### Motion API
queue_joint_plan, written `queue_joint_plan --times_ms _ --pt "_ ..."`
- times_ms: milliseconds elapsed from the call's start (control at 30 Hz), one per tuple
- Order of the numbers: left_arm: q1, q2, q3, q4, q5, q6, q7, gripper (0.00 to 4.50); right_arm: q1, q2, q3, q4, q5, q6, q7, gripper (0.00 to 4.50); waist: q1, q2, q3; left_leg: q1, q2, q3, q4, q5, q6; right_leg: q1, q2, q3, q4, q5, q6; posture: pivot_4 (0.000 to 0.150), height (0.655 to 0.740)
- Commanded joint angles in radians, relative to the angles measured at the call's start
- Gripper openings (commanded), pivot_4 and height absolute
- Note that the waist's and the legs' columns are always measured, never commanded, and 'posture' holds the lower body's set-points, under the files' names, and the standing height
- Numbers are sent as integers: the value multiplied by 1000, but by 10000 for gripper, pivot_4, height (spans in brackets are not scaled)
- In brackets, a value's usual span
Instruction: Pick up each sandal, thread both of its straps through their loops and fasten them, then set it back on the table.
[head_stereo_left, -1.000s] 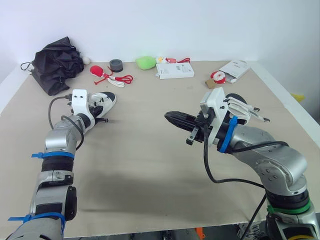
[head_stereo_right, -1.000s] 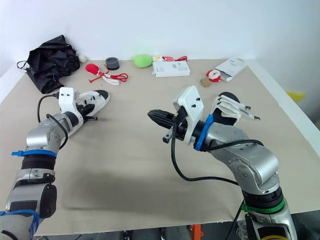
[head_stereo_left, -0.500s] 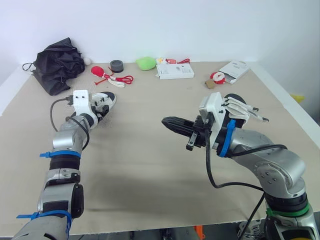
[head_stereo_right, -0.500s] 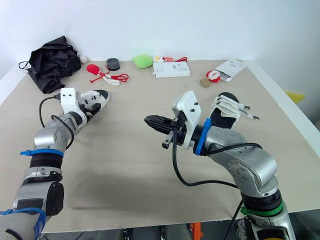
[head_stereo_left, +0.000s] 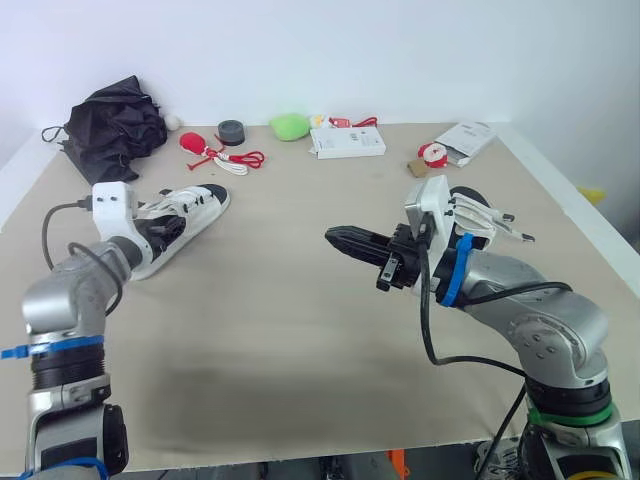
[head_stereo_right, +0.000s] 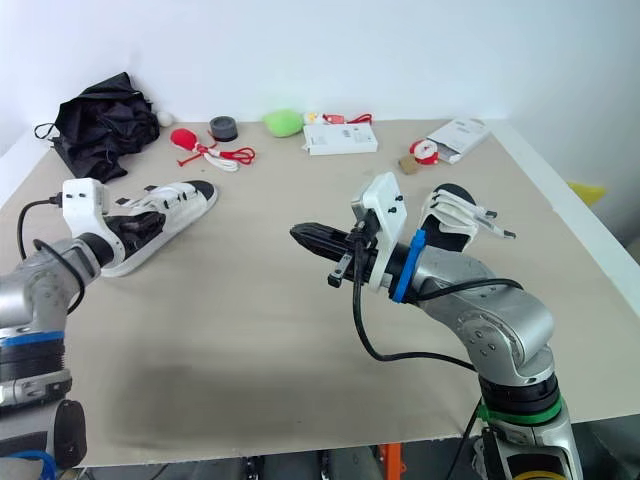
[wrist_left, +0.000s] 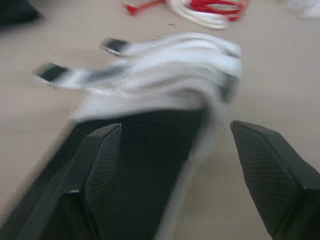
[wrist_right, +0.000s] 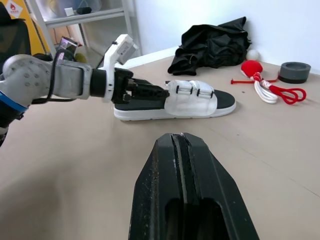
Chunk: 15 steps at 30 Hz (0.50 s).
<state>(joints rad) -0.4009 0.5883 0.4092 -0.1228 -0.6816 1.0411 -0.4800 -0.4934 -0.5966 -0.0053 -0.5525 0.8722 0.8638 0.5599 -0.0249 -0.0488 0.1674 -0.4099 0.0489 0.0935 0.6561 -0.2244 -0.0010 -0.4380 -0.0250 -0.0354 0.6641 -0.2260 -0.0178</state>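
White strapped sandal, black footbed (head_stereo_left: 190, 207), eye view: table's 10 o'clock, toe toward 2 o'clock; left gripper (head_stereo_left: 158, 229) at its heel, the nearer arm.
Left wrist view: jaws spread astride the heel, nothing clamped.
Right wrist view: right gripper (wrist_right: 182, 165) closed, empty, well apart from sandal.

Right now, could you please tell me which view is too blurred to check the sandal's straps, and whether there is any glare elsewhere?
Left wrist view: the white-strapped sandal is smeared by motion blur, strap ends unreadable. Right wrist view: it is crisp, both straps clear. Left eye view: even, soft light, no glare on the table.
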Motion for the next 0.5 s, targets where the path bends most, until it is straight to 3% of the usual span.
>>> queue_joint_plan --times_ms 33,233,500 --pt "123 81 37 -192 -235 127 -222 35787 65 -73 -34 -66 42 -6 114 0 1 0 0 1 -1 0 0 -1 0 1 -1 0 0 0 -1 1500 7400" --pt "409 147 50 -375 -250 58 -281 35787 251 -121 -68 -123 46 -41 165 0 7 0 0 2 0 -3 -1 -3 -2 1 0 -2 2 -8 -1 1500 7400" --pt "678 166 43 -393 -178 -104 -391 35787 518 -141 -76 -145 -29 -72 146 0 8 0 0 5 1 -3 -1 -2 -1 3 0 -3 2 -8 -2 1500 7400"
